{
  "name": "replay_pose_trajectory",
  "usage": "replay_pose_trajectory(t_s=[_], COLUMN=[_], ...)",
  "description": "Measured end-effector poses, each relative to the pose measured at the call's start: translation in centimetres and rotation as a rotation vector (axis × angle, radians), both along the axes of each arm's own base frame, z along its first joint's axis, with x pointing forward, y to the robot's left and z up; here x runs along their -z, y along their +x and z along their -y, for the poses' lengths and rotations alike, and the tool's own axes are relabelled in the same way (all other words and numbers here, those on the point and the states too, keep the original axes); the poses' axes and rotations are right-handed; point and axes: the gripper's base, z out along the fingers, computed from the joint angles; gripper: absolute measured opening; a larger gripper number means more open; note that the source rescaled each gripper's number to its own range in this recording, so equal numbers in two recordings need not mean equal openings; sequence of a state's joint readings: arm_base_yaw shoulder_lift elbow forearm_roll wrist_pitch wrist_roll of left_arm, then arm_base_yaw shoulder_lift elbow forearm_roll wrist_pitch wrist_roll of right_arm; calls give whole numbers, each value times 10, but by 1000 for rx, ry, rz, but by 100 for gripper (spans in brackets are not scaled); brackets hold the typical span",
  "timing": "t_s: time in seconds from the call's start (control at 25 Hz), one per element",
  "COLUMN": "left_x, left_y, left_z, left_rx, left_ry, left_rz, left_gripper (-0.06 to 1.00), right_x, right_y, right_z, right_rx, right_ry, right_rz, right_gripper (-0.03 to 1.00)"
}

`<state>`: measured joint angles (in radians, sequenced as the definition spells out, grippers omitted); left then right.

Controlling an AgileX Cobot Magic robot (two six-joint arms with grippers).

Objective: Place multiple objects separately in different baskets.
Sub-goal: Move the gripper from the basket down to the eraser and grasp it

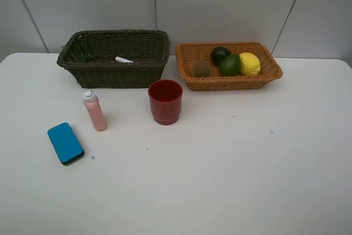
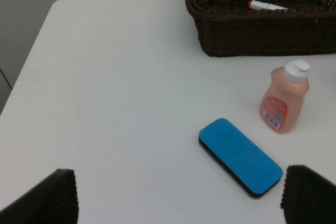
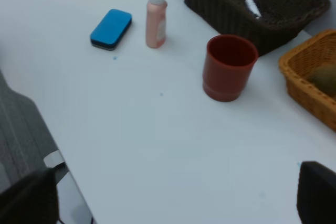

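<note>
We see a plain white flat surface [image 1: 220, 180] dotted with a few tiny blue specks [image 1: 92, 157], and a pale grey panelled wall [image 1: 220, 4] behind it.

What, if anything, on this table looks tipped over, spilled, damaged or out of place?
Nothing much stands out. The red cup and pink bottle stand upright, the blue eraser lies flat, and nothing has spilled. Only a few tiny blue specks dot the white table.

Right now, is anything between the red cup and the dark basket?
Nothing visible. Only bare table lies between the red cup and the dark basket; the pink bottle stands off to the side.
</note>
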<state>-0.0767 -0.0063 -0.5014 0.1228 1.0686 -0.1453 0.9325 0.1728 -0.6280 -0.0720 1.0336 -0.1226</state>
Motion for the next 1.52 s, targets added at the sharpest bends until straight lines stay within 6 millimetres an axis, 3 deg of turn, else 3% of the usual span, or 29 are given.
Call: replay_pose_trajectory(t_s=[0.28,0.96,1.52], left_x=[0,0,0], left_y=[0,0,0], left_z=[0,0,0], left_rx=[0,0,0], left_ry=[0,0,0], left_rz=[0,0,0], left_gripper=[100,100,100], right_x=[30,31,31], right_y=[-14,-15,-20], right_z=[13,15,11], right_rx=[-24,-14,615], right_ry=[47,51,50], right_rz=[-5,-3,13], right_gripper=[100,100,100])
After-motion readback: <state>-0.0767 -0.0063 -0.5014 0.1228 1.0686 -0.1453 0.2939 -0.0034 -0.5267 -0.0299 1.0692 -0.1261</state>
